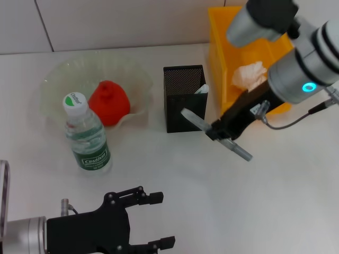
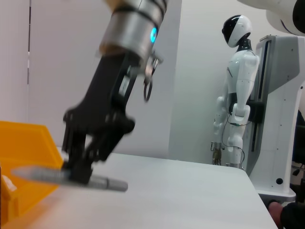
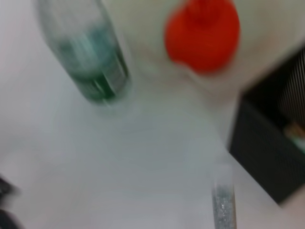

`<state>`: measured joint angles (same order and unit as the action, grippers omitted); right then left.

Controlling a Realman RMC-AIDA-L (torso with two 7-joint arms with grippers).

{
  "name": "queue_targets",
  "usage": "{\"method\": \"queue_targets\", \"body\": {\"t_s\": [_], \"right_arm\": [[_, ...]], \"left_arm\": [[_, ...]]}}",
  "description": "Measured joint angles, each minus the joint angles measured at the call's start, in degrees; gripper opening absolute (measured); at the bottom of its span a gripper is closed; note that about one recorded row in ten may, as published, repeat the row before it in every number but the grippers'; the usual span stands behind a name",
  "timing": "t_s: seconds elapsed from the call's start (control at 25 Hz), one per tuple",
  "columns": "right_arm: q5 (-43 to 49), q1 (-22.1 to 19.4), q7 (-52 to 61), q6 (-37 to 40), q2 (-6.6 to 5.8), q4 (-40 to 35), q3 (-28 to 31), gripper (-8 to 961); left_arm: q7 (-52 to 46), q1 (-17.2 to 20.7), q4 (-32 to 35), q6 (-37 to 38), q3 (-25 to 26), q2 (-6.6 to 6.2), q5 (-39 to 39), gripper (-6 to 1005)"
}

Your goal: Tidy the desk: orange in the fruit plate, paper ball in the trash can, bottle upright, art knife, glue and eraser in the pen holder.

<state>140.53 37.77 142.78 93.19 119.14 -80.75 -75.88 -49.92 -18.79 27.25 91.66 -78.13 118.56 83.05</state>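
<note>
Just above the white desk (image 1: 275,201), the right gripper (image 1: 222,132) is clamped on the grey art knife (image 1: 216,133), holding it near the middle so that one end sticks out toward the pen holder (image 1: 184,98) and the other points down toward the near part of the desk. The knife is off the surface and tilted, its upper end just beside the holder's near right corner but not inside it. From the left wrist view the same gripper (image 2: 78,164) appears side-on, its black fingers (image 2: 93,143) closed round the knife (image 2: 71,176), which lies almost level there, above the desk (image 2: 190,195) and in front of the yellow trash can (image 2: 24,162). The right wrist view shows only the knife's speckled grey tip (image 3: 223,207), with the pen holder (image 3: 271,143) close by. The black mesh holder stands upright between the fruit plate (image 1: 58,79) and the trash can (image 1: 222,58), with a pale item inside at its right edge. The crumpled paper ball (image 1: 249,74) lies in the trash can. The red-orange fruit (image 1: 108,103) sits in the clear fruit plate, and the bottle (image 1: 85,135) stands upright touching the plate's near rim. The left gripper (image 1: 153,219) rests low at the near left of the desk, its fingers spread apart and holding nothing, well apart from all of these.
</note>
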Motion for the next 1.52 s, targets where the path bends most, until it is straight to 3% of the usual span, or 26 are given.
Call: {"method": "queue_targets", "body": {"t_s": [0.04,0.32,0.48,0.56,0.68,0.88,1.08,1.2,1.28,1.52], "right_arm": [[-3.1,-1.5,-0.3,1.7,-0.02,-4.6,2.1,139],[-6.7,-5.4,-2.5,1.1,-0.03,-14.0,7.2,137],[-8.6,-9.0,-7.0,-6.5,0.1,-15.5,9.4,136],[-13.8,-12.2,-12.3,-13.8,0.12,-14.9,9.2,135],[-18.0,-13.6,-15.2,-17.1,0.16,-13.9,9.0,135],[-27.5,-14.8,-23.6,-24.2,0.21,-8.4,8.8,134],[-37.2,-14.0,-37.2,-30.3,0.22,2.3,8.7,133],[-41.6,-13.7,-42.5,-31.2,0.21,6.5,8.7,135],[-49.5,-12.8,-52.0,-31.6,0.21,13.4,8.7,138],[-56.9,-11.2,-63.3,-32.7,0.24,23.4,8.7,149]], "left_arm": [[0.0,-0.1,0.0,0.0,0.0,0.0,0.0,786],[0.0,-0.3,0.0,0.0,0.0,0.0,0.0,786],[0.0,-0.3,0.1,0.0,0.0,0.0,0.0,786],[0.0,-0.3,0.1,0.0,0.0,0.0,0.0,786],[0.0,-0.3,0.1,0.0,0.0,0.0,0.0,786],[0.0,-0.3,0.1,-0.2,0.0,0.04,0.0,786],[0.0,-0.3,-0.1,-0.2,0.0,0.09,0.0,786],[0.0,-0.3,-0.2,-0.2,0.0,0.09,0.0,787],[0.0,-0.2,-0.4,-0.4,0.1,0.09,0.0,787],[0.0,-0.2,-0.4,-0.4,0.2,0.03,0.0,787]]}}
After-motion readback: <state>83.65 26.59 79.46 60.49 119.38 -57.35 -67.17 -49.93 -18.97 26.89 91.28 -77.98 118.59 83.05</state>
